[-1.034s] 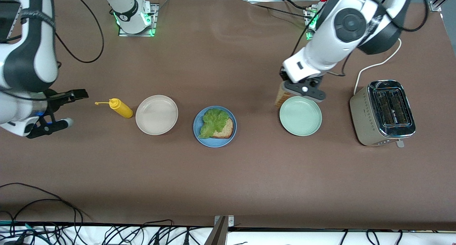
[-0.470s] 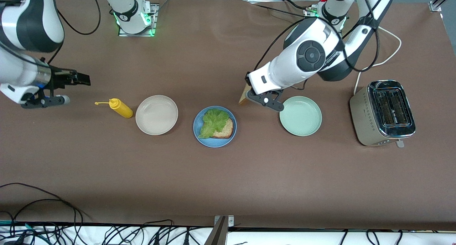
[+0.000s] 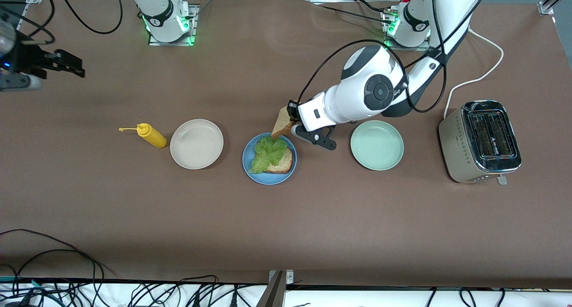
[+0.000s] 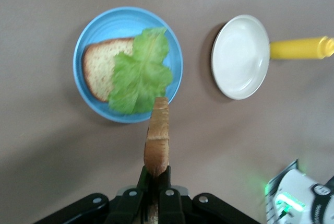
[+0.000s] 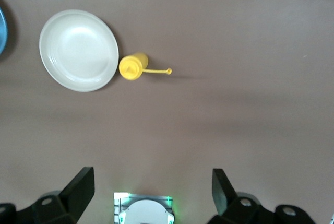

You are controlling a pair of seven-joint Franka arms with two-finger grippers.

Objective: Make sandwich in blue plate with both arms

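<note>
Beige plate (image 3: 196, 144) and green plate flank blue plate (image 3: 269, 174); left gripper (image 4: 155, 182) clenches bread slice (image 4: 158, 141) over its rim; right gripper (image 5: 151, 187) moves away, spread wide.

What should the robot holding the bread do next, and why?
Probably carry the bread slice a little farther until it is over the middle of the blue plate, then lower it flat. The left gripper is shut on the slice, held on edge above the plate's rim, while the lettuce already lies on the bottom slice. The right gripper moves away open.
</note>
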